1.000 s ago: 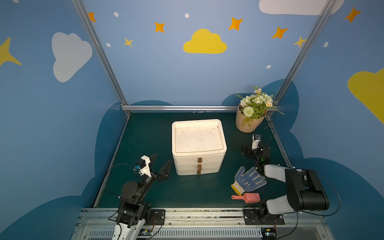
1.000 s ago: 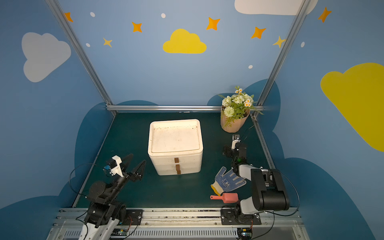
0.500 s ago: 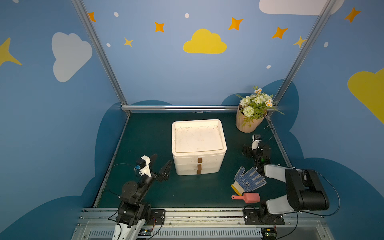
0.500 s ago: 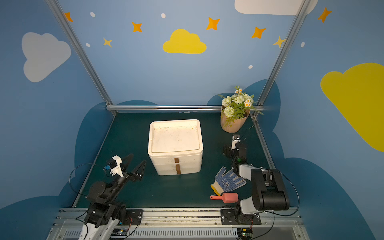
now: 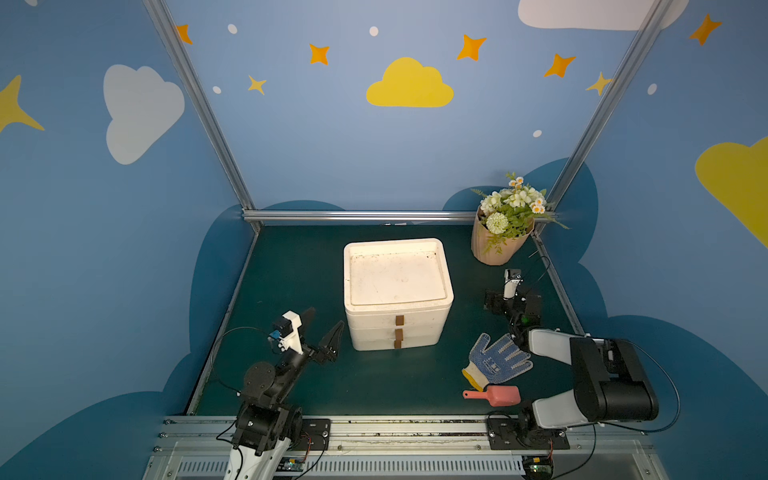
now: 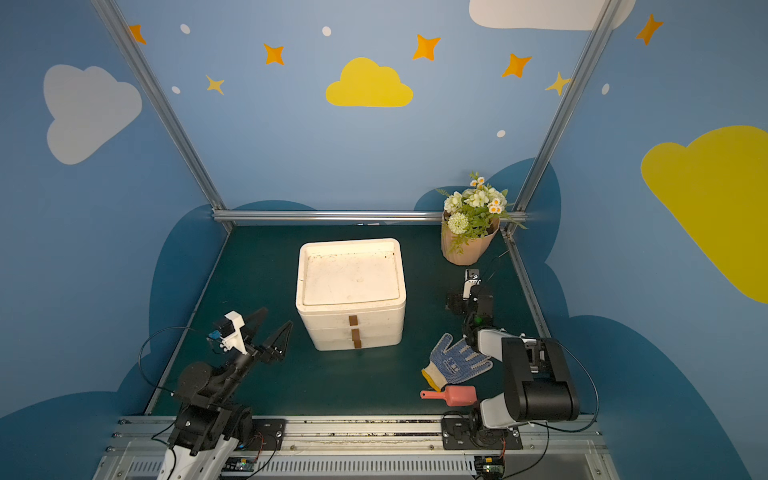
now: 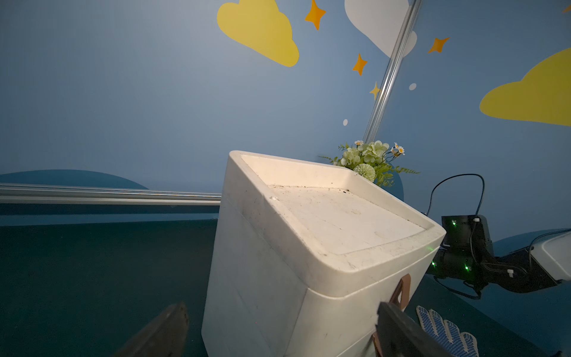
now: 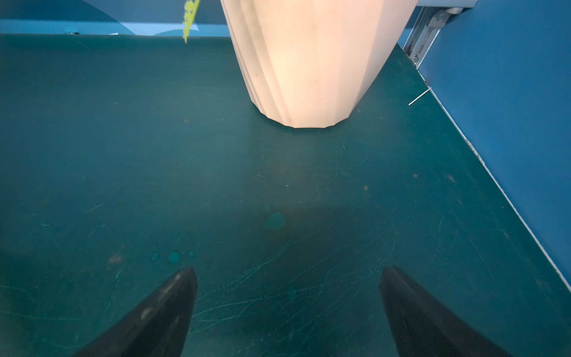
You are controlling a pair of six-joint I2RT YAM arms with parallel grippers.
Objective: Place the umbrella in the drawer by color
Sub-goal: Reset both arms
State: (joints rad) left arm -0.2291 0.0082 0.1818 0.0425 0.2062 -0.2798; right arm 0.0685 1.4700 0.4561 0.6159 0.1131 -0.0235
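Observation:
The umbrella is out of view in every frame. A white drawer unit (image 5: 397, 291) (image 6: 351, 286) stands mid-table with three stacked drawers, all pushed in, each with a brown tab (image 5: 399, 320). My left gripper (image 5: 325, 319) (image 6: 277, 318) hovers open to the left of the unit's front, empty. In the left wrist view the left gripper (image 7: 281, 309) faces the unit's near corner, and one finger (image 7: 398, 330) is close to the top brown tab (image 7: 401, 290). My right gripper (image 5: 512, 296) (image 8: 289, 273) is open and empty, low over bare mat, facing the vase.
A beige vase of flowers (image 5: 496, 249) (image 8: 309, 61) stands at the back right corner. A blue dotted glove (image 5: 496, 361) and a pink scoop (image 5: 496, 395) lie at the front right by the right arm. Metal frame rails and blue walls bound the green mat (image 5: 291, 270).

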